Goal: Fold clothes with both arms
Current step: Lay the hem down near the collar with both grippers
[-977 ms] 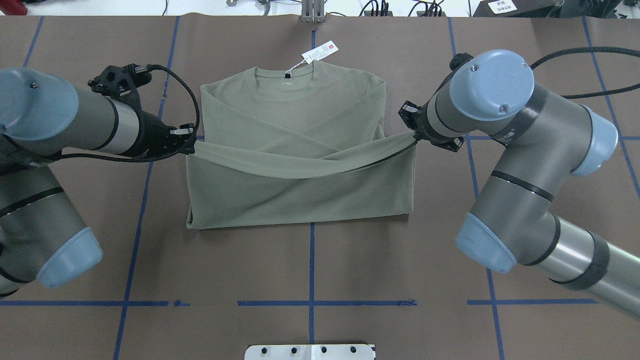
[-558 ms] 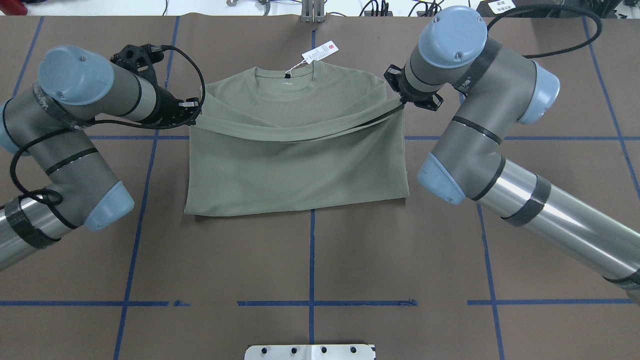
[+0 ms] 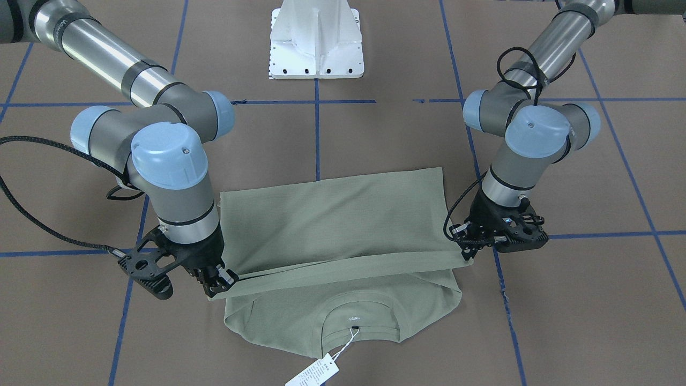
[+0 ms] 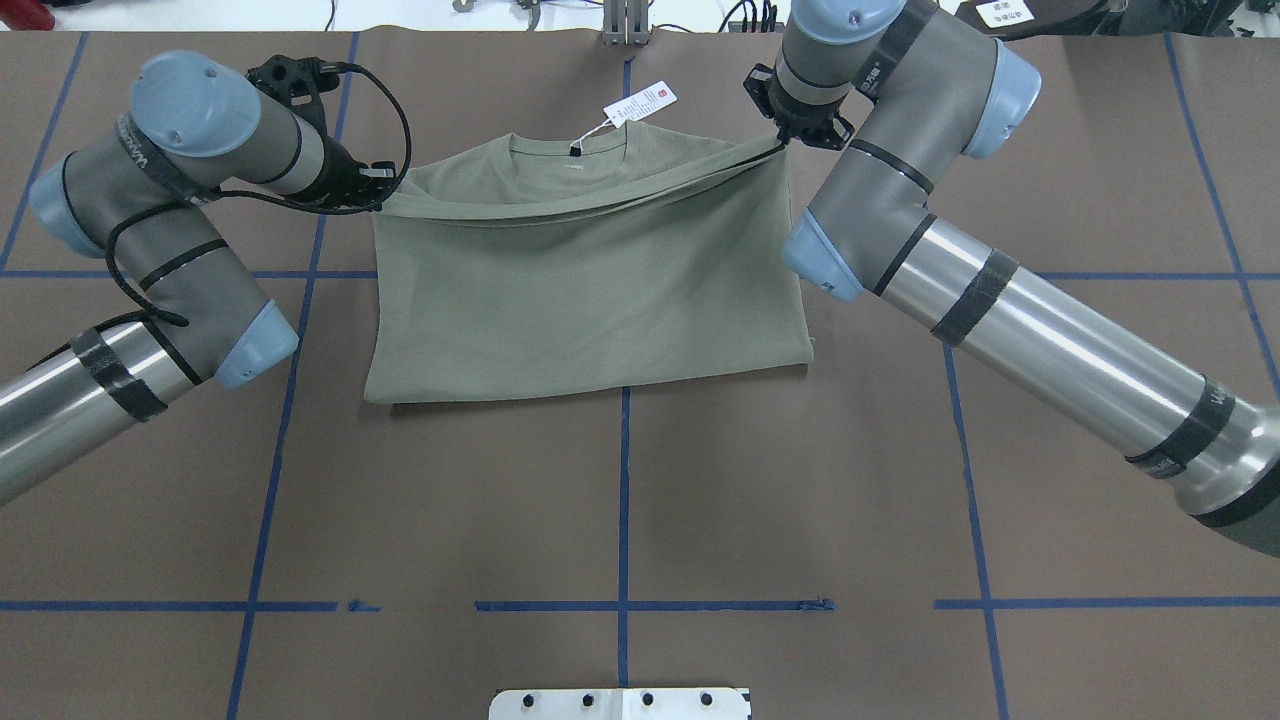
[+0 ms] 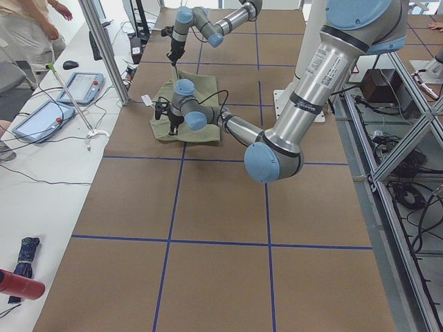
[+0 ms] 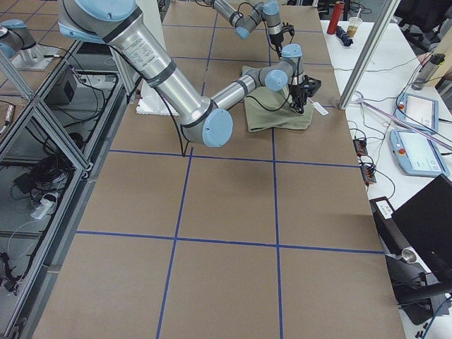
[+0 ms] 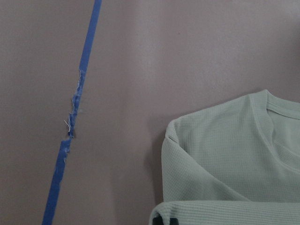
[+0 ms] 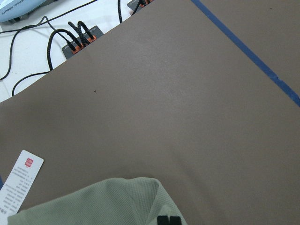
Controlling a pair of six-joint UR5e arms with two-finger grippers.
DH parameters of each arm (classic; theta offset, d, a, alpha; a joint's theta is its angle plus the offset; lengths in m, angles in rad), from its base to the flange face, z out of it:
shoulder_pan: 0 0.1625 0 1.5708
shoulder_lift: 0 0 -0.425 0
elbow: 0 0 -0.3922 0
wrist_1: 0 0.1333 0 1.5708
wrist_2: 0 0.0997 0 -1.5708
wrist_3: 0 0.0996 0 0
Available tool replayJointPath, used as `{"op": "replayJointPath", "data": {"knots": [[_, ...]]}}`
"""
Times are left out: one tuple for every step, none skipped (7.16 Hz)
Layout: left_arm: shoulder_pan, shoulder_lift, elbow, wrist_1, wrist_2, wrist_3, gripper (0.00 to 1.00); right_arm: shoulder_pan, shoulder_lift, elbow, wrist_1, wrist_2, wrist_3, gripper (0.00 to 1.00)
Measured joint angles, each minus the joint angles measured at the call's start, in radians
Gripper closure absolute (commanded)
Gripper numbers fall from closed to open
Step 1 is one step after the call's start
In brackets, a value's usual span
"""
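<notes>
Now, shirt versus claws: the olive-green shirt (image 4: 590,290) lies on the worktop (image 4: 620,500), upper middle of the overhead frame, between the left claw (image 4: 385,203) and the right claw (image 4: 783,143). Its lower half is doubled up over the chest, and the raised edge is strung taut from one claw to the other.
Left claw: pinched closed on that edge's end, at the shirt's upper left corner.
Right claw: clamped on the other end, upper right corner.
Around: white hang tag (image 4: 640,102) just beyond the collar; blue tape lines (image 4: 622,480) cross the worktop.
In the way: the right arm (image 4: 900,250) overhangs the shirt's right edge.
Look: smooth knit with a straight fold along the bottom; collar and shoulders show above the raised edge.
</notes>
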Motion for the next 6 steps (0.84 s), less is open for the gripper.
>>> {"op": "replayJointPath", "data": {"knots": [[-0.003, -0.009, 0.027, -0.014, 0.002, 0.001, 1.00, 0.000, 0.007, -0.041, 0.028, -0.001, -0.013, 1.00], [-0.009, -0.020, 0.044, -0.027, 0.002, -0.002, 1.00, 0.000, 0.009, -0.084, 0.073, -0.003, -0.018, 1.00], [-0.015, -0.030, 0.053, -0.033, 0.002, -0.011, 1.00, -0.003, 0.010, -0.115, 0.101, -0.005, -0.020, 1.00], [-0.023, -0.037, 0.056, -0.035, 0.002, -0.021, 1.00, -0.008, 0.009, -0.135, 0.113, -0.007, -0.021, 1.00], [-0.032, -0.041, 0.057, -0.036, 0.002, -0.026, 1.00, -0.015, 0.008, -0.145, 0.117, -0.008, -0.021, 1.00], [-0.044, -0.042, 0.059, -0.035, 0.001, -0.028, 1.00, -0.021, 0.006, -0.150, 0.119, -0.012, -0.021, 1.00]]}}
